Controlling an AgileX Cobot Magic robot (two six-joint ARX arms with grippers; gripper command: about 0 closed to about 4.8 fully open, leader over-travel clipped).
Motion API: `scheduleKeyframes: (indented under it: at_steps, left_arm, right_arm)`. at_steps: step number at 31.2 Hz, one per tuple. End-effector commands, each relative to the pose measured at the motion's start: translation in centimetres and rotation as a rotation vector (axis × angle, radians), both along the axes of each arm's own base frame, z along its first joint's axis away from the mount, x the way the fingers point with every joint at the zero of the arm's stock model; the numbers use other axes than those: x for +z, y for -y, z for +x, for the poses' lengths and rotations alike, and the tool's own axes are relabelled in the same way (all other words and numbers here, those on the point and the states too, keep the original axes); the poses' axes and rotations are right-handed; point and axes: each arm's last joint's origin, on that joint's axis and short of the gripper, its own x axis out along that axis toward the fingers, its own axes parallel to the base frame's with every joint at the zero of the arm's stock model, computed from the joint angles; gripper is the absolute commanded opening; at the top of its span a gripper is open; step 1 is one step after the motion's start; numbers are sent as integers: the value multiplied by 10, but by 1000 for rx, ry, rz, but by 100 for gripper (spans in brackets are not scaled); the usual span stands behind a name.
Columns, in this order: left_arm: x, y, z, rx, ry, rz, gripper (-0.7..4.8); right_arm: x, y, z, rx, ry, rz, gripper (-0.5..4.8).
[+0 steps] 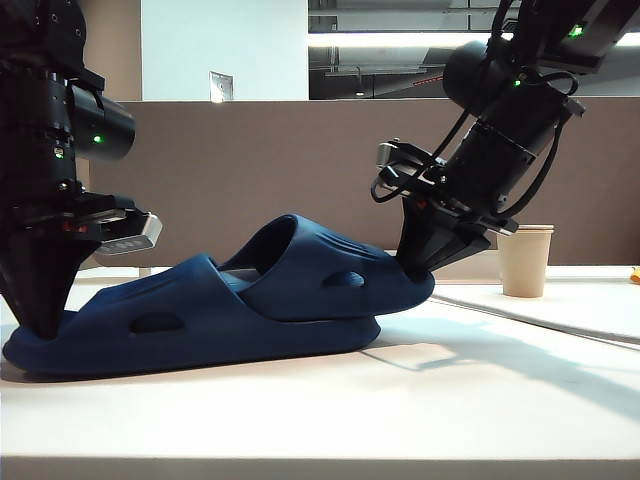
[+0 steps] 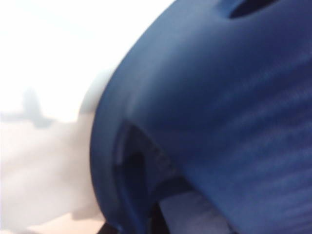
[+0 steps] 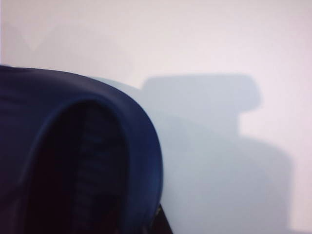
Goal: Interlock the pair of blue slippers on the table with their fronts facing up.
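Two blue slippers overlap on the off-white table (image 1: 420, 410). The lower slipper (image 1: 170, 322) lies flat on its sole, and my left gripper (image 1: 42, 325) is shut on its left end. The upper slipper (image 1: 330, 275) rests tilted on top of it, with its left end tucked against the lower one's strap. My right gripper (image 1: 425, 262) is shut on its raised right end, which hangs just above the table. The left wrist view is filled by blurred blue slipper (image 2: 219, 122). The right wrist view shows a slipper rim (image 3: 141, 146) over the white table (image 3: 204, 48).
A paper cup (image 1: 525, 260) stands at the back right on a raised white sheet (image 1: 560, 310). A brown-grey divider panel (image 1: 250, 170) runs behind the table. The table's front edge (image 1: 320, 462) is close to the slippers.
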Motion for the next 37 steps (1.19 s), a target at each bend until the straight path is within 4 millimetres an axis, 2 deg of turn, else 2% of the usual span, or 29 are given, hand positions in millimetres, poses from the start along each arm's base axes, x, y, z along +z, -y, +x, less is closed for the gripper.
scheduleKeyframes:
  at_steps: [1, 4, 6, 11, 14, 17, 19, 23, 26, 27, 34, 37]
  left_arm:
    - [7, 18, 16, -40, 159, -195, -3]
    - [7, 18, 16, -40, 159, -194, -3]
    - [7, 18, 16, -40, 159, -194, -3]
    - [7, 17, 16, -44, 160, -192, -3]
    - [7, 17, 16, -43, 159, -190, -3]
    - [7, 17, 16, -50, 161, -189, -3]
    - [6, 16, 15, -50, 163, -165, -3]
    - [6, 13, 16, -43, 163, -142, -3]
    - [5, 13, 15, -39, 160, -121, -3]
    - [6, 12, 15, -39, 160, -119, -3]
    - [5, 12, 15, -36, 155, -105, -3]
    - [5, 12, 14, -36, 155, -98, -3]
  right_arm:
    - [-4, -20, -10, 150, -59, 110, -3]
    - [-9, -20, -9, 140, -66, 93, 1]
    - [-12, -21, -8, 139, -69, 84, 55]
    - [-14, -20, -6, 128, -30, 48, 96]
    - [-12, -20, -2, 103, 11, 34, 183]
    - [-12, -18, 0, 77, 35, 18, 186]
    - [-11, -13, 4, 50, 55, 14, 219]
    - [-8, 2, 13, -19, 77, 6, 226]
    - [-5, 17, 19, -77, 94, -9, 301]
    - [-4, 20, 20, -87, 96, -8, 309]
    - [4, 59, 32, -193, 116, -1, 312]
    - [3, 69, 34, -219, 113, -2, 312]
